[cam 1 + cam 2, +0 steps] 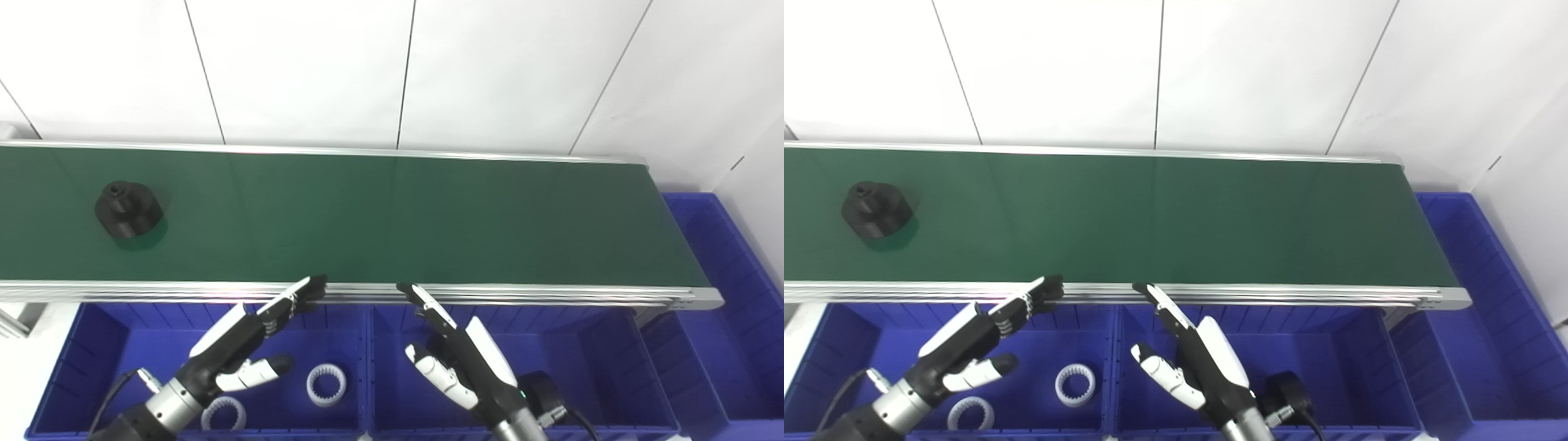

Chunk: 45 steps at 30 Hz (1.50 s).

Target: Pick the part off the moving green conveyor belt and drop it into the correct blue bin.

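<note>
- Both hands up front are released and holding nothing: left hand (245, 349) and right hand (456, 358) hover over the blue bins (110, 343).
- Black part (128, 208) sits far left on the green belt (392, 214).
- Looks like the waiting step; next, the left hand probably reaches out and grabs it.

Looking down steeply from head height, side by side, facing the white panelled wall (392, 67). Both taking in the green conveyor belt (392, 214) crosswise, the blue bins (1335, 343) nearest below, both forearms entering at the bottom edge. Right eye view set slightly rightward, so everything sits further left there.
</note>
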Motion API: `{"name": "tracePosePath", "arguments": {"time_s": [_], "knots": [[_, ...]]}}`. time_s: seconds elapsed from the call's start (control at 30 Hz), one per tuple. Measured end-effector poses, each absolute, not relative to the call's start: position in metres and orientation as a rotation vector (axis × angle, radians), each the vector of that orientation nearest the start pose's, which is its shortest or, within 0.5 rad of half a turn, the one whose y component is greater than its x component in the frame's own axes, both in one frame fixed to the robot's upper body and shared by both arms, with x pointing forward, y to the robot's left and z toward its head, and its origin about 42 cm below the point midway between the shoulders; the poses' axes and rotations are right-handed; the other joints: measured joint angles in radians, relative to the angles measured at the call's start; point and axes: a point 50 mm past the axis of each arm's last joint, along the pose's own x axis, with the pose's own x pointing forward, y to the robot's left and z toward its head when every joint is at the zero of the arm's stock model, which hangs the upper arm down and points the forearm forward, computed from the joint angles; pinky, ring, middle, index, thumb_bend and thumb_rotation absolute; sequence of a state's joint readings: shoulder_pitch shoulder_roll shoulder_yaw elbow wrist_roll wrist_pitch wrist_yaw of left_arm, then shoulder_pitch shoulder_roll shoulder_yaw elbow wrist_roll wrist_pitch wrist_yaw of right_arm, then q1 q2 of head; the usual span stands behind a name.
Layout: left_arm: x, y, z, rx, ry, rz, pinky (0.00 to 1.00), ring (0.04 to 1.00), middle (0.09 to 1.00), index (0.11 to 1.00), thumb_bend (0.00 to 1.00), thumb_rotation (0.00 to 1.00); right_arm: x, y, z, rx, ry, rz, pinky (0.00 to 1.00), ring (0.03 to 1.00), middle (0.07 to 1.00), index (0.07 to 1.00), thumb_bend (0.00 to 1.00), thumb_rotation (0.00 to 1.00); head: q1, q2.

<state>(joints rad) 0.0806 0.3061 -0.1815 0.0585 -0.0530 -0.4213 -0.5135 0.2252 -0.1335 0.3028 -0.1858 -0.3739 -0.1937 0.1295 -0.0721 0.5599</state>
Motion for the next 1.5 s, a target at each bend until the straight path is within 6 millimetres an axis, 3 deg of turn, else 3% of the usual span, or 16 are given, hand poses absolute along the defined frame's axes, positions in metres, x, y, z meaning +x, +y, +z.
{"name": "tracePosePath", "arguments": {"time_s": [0.07,0.1,0.13,0.33,0.6,0.7,0.73,0.77,0.8,0.87,0.9,1.1,1.3,1.5], "knots": [[0.234,0.238,0.073,0.273,-0.172,-0.72,0.88,0.932,0.953,0.935,0.48,0.69,0.193,-0.171,0.089,-0.436,-0.152,0.453,0.88,0.94,0.962,0.943,0.38,0.96,0.05,-0.087],[0.234,0.234,0.071,0.273,-0.169,-0.719,0.87,0.922,0.944,0.926,0.47,0.66,0.192,-0.173,0.087,-0.439,-0.152,0.453,0.88,0.939,0.96,0.942,0.38,0.95,0.051,-0.087],[0.234,0.232,0.071,0.269,-0.172,-0.715,0.85,0.912,0.936,0.916,0.48,0.63,0.192,-0.174,0.084,-0.44,-0.155,0.447,0.86,0.933,0.959,0.94,0.37,0.94,0.061,-0.113],[0.235,0.23,0.073,0.264,-0.184,-0.694,0.82,0.894,0.922,0.894,0.51,0.57,0.19,-0.176,0.079,-0.434,-0.168,0.436,0.82,0.909,0.955,0.932,0.37,0.92,0.054,-0.117],[0.236,0.23,0.079,0.278,-0.21,-0.689,0.83,0.9,0.925,0.9,0.51,0.59,0.191,-0.173,0.088,-0.425,-0.202,0.43,0.86,0.926,0.954,0.93,0.38,0.9,0.04,-0.091],[0.236,0.229,0.08,0.286,-0.214,-0.691,0.84,0.904,0.928,0.903,0.5,0.59,0.195,-0.168,0.106,-0.424,-0.272,0.413,0.83,0.907,0.938,0.918,0.4,0.88,0.028,-0.08],[0.236,0.23,0.08,0.287,-0.213,-0.692,0.84,0.904,0.927,0.903,0.5,0.59,0.197,-0.165,0.113,-0.429,-0.302,0.407,0.82,0.901,0.933,0.914,0.41,0.82,0.028,-0.08],[0.236,0.23,0.08,0.287,-0.213,-0.692,0.84,0.903,0.927,0.905,0.49,0.59,0.201,-0.161,0.12,-0.43,-0.331,0.401,0.8,0.889,0.919,0.902,0.43,0.66,0.022,-0.077],[0.236,0.23,0.08,0.287,-0.214,-0.692,0.84,0.903,0.927,0.905,0.49,0.59,0.206,-0.157,0.126,-0.431,-0.359,0.396,0.8,0.887,0.918,0.901,0.43,0.64,0.021,-0.077],[0.236,0.229,0.081,0.287,-0.214,-0.692,0.84,0.903,0.928,0.91,0.49,0.59,0.221,-0.148,0.141,-0.432,-0.425,0.368,0.79,0.871,0.895,0.884,0.51,0.38,0.017,-0.075],[0.236,0.23,0.081,0.287,-0.214,-0.692,0.84,0.903,0.929,0.912,0.49,0.59,0.23,-0.142,0.15,-0.432,-0.464,0.348,0.8,0.869,0.892,0.882,0.53,0.34,0.012,-0.072],[0.236,0.232,0.081,0.276,-0.216,-0.691,0.85,0.911,0.935,0.919,0.49,0.59,0.273,-0.103,0.225,-0.438,-0.707,0.266,0.79,0.848,0.871,0.869,0.64,0.29,-0.021,-0.063],[0.236,0.235,0.081,0.283,-0.212,-0.692,0.87,0.921,0.936,0.922,0.48,0.61,0.306,-0.075,0.268,-0.399,-0.792,0.21,0.75,0.795,0.814,0.813,0.77,0.1,-0.02,-0.063],[0.236,0.235,0.081,0.281,-0.211,-0.696,0.87,0.921,0.935,0.926,0.48,0.61,0.348,-0.041,0.301,-0.371,-0.822,0.176,0.74,0.78,0.803,0.809,0.85,0.11,-0.018,-0.067]]}}
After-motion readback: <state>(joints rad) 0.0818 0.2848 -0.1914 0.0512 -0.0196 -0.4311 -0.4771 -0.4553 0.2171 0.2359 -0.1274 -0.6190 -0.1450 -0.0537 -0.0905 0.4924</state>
